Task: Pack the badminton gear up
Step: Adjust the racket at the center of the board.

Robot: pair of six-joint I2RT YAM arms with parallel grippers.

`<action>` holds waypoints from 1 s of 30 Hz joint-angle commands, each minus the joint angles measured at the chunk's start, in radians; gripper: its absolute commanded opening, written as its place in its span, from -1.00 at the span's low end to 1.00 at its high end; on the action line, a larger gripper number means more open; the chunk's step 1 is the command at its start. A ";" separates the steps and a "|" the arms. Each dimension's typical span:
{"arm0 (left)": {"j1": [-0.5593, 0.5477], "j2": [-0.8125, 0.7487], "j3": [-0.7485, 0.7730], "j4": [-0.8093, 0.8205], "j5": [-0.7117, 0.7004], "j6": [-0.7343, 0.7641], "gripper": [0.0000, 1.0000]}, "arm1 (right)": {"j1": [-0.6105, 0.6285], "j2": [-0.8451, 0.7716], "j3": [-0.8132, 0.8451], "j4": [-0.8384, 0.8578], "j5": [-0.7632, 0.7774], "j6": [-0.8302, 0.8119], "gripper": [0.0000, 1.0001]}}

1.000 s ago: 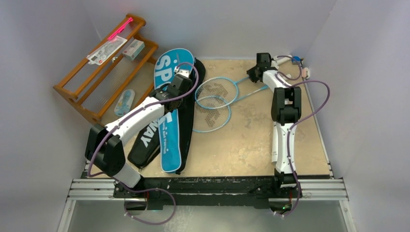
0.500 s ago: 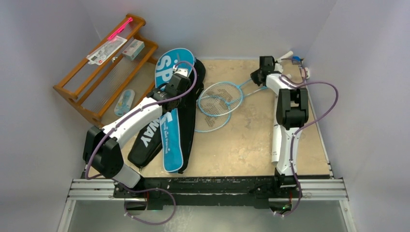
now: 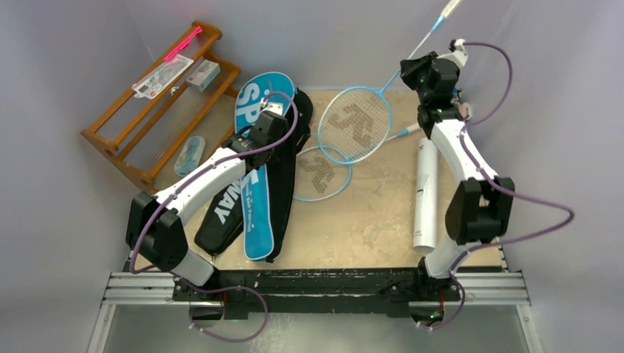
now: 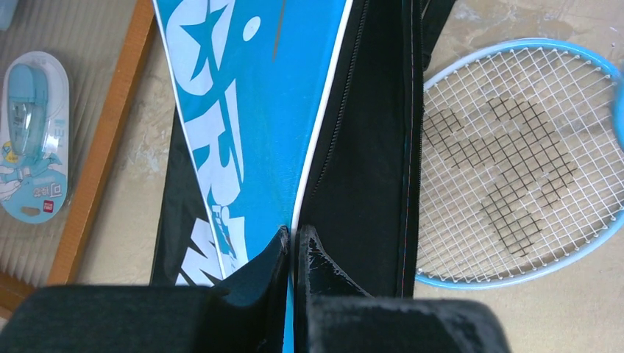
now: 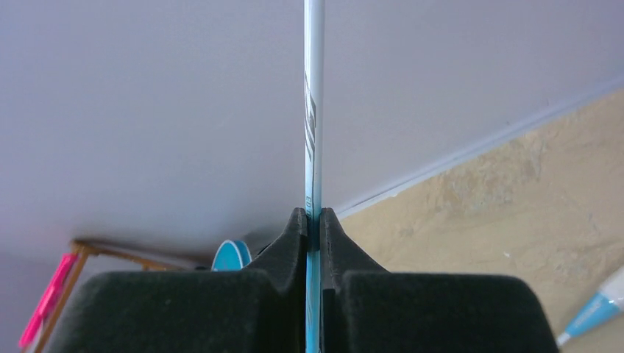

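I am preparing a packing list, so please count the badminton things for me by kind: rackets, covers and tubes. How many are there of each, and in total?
Rackets: 2 (raised racket, lying racket)
Covers: 2 (blue cover, black cover)
Tubes: 1 (white tube)
Total: 5

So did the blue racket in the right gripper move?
Yes. The light-blue racket in the right gripper swung toward the back wall, away from the wooden rack, handle tipped up.
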 commanded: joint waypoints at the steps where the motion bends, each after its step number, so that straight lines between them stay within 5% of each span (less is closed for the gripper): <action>1: 0.014 -0.059 0.002 0.025 -0.048 0.020 -1.00 | 0.009 -0.173 -0.165 0.174 -0.114 -0.173 -1.00; 11: 0.016 -0.102 -0.021 0.051 -0.070 0.048 -1.00 | 0.038 -0.419 -0.450 0.569 -0.634 -0.313 -1.00; 24: 0.017 -0.136 -0.049 0.081 -0.119 0.064 -1.00 | 0.219 -0.513 -0.487 0.672 -1.057 -0.732 -1.00; 30: 0.038 -0.141 -0.048 0.082 -0.088 0.056 -1.00 | 0.236 -0.519 -0.399 0.320 -1.375 -1.090 -1.00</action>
